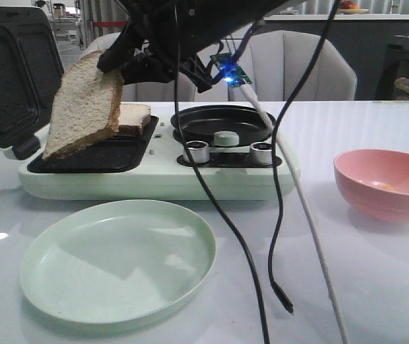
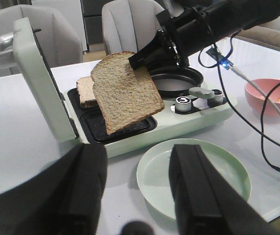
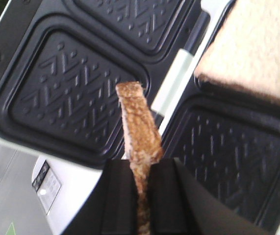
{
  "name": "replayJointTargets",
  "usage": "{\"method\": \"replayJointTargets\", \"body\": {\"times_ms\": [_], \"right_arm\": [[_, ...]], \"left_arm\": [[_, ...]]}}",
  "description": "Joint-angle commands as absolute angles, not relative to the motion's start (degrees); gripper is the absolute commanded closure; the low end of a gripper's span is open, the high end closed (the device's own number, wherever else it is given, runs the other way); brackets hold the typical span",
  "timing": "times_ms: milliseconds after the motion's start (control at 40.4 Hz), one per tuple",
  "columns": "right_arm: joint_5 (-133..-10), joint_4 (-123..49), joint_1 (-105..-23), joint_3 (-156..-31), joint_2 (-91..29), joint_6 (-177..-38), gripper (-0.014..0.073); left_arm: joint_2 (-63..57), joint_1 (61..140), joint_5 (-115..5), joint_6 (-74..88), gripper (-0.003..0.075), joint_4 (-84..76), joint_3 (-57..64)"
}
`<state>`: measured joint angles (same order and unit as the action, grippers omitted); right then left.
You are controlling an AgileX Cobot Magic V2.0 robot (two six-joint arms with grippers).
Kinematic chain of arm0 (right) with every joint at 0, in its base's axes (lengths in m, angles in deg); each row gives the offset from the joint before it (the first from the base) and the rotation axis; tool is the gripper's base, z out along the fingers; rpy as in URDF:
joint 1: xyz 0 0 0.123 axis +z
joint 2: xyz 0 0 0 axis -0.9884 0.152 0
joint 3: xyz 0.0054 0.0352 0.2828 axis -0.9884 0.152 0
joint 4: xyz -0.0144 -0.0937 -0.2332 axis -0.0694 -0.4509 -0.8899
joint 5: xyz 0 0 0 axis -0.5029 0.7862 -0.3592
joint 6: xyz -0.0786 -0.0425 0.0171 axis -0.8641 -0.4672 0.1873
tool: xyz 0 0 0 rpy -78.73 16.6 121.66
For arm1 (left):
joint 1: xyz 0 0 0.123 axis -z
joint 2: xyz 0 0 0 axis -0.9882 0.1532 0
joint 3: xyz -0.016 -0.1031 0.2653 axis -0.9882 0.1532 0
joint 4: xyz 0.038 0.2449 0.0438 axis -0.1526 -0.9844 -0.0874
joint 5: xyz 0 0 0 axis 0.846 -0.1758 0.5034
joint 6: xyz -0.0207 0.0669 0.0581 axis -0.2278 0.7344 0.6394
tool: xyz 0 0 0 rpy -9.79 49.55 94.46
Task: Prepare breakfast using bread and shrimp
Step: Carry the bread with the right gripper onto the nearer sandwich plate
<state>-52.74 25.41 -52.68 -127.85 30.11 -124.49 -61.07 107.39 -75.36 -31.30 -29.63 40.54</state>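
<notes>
the right wrist view shows the black right gripper [image 3: 142,183] clamped on the brown-crusted bread slice [image 1: 84,104], tilted upright, low corner on the sandwich maker's dark plate [image 1: 111,156]; the left gripper [image 2: 136,188] gapes empty.

Held bread slice [image 1: 84,104] partly hides second slice [image 1: 134,117].

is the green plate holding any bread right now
No, the green plate is bare; one bread slice is pinched in the right gripper and the other slice lies in the sandwich maker.
</notes>
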Motion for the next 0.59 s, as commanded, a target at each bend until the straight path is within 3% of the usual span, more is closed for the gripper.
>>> {"method": "replayJointTargets", "body": {"times_ms": [0, 124, 272, 371, 569], "right_arm": [[-53.6, 28.9, -52.7, -133.4, 29.4, -125.2, 0.0427], [-53.8, 29.0, -52.7, -137.1, 32.6, -125.2, 0.0400], [-53.9, 28.9, -52.7, -138.9, 34.5, -125.5, 0.0162], [-53.3, 28.8, -52.5, -139.8, 34.5, -125.8, 0.0081], [-52.6, 24.2, -52.6, -140.0, 32.4, -125.5, 0.0071]], "left_arm": [[-62.2, 107.4, -70.5, -31.8, 0.0356, -29.3, 39.0], [-62.2, 107.4, -70.5, -31.8, 0.0356, -29.3, 39.0], [-62.2, 107.4, -70.5, -31.8, 0.0356, -29.3, 39.0], [-62.2, 107.4, -70.5, -31.8, 0.0356, -29.3, 39.0], [-62.2, 107.4, -70.5, -31.8, 0.0356, -29.3, 39.0]]}}
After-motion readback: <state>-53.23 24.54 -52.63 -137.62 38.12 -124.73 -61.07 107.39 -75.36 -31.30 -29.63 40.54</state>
